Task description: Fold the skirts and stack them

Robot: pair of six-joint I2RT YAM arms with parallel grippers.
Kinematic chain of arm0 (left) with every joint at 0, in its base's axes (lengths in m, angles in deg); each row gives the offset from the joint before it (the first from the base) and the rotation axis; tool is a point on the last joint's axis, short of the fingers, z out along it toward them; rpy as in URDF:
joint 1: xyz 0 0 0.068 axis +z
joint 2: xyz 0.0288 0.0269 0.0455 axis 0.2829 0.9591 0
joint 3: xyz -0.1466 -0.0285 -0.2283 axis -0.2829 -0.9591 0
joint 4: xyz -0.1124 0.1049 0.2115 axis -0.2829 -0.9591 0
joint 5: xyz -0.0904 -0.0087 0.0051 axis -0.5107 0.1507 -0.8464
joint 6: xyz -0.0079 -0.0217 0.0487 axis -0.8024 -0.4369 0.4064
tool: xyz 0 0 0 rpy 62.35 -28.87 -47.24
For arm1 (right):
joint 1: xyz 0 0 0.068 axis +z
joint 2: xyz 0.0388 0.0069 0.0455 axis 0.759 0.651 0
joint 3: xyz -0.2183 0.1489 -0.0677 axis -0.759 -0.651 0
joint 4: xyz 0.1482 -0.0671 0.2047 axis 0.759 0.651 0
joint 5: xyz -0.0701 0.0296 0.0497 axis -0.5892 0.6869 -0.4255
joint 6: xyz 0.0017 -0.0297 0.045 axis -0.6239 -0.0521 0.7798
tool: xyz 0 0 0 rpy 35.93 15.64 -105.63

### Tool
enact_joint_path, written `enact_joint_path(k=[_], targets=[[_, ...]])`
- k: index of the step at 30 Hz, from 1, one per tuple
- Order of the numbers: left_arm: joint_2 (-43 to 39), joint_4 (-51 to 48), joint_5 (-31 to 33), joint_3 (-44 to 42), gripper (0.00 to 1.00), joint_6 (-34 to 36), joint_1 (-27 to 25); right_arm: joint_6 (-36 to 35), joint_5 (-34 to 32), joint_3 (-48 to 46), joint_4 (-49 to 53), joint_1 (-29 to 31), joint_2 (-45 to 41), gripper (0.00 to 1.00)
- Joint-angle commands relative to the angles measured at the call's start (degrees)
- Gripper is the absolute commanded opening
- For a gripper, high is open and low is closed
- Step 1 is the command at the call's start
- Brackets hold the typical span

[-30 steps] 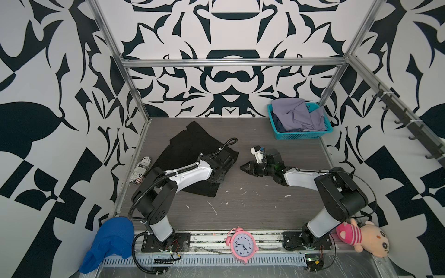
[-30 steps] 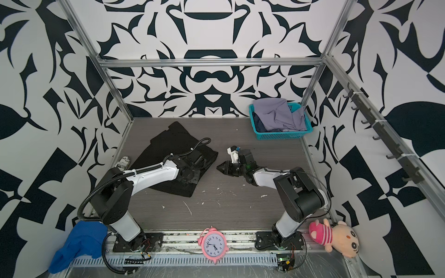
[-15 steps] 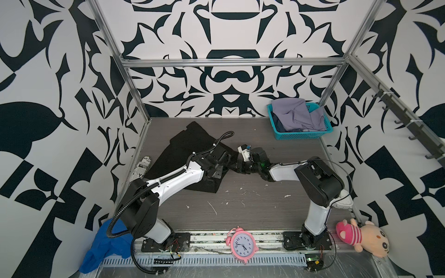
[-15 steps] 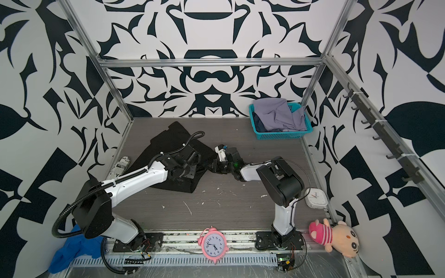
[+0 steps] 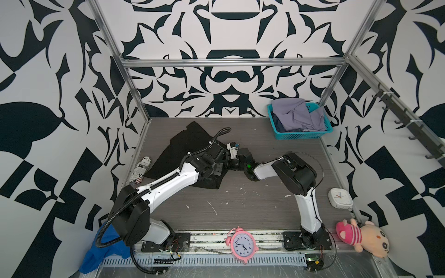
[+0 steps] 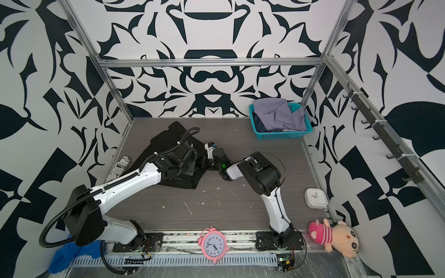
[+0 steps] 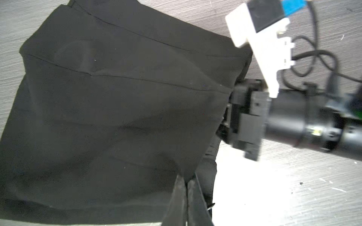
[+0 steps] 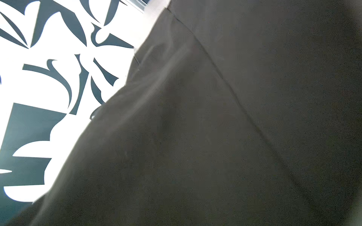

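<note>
Pinching the black skirt [image 7: 117, 117] is the clamped left gripper [image 7: 185, 183].

You have three skirts in view. One black skirt [image 5: 177, 148] is on the tabletop [image 5: 265, 216]. The other two are in the single teal basket [image 5: 303, 136]: a lavender-grey skirt [image 5: 296, 115] on top, and a dark blue skirt [image 5: 278, 124] showing only as a sliver beneath it.

You can count two clocks, one pink alarm clock [image 5: 241, 245] and one white square clock [image 5: 340, 197].

There is one plush toy [image 5: 361, 237], one bright blue cloth [image 5: 101, 252] and one printed packet [image 5: 142, 169].

There are two arms, the left arm [image 5: 173, 183] and the right arm [image 5: 296, 175].

The white scraps [image 5: 212, 208] on the tabletop are too many and too small for you to count.
</note>
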Motion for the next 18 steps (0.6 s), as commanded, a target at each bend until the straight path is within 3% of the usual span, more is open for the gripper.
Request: enact_joint_path(k=[1, 10, 18], targets=[[-0.1, 1.5, -1.0, 1.1, 0.00, 0.0, -0.1, 0.4, -3.5, 4.7, -4.7, 1.1, 0.5, 0.27], [-0.5, 4.8, -1.9, -0.6, 0.00, -0.6, -0.1, -2.5, -12.1, 5.1, -4.4, 2.1, 3.2, 0.28], [-1.6, 6.4, -0.7, -2.8, 0.00, -1.3, -0.1, -9.0, -7.5, 1.9, 2.4, 1.9, -10.9, 0.41]])
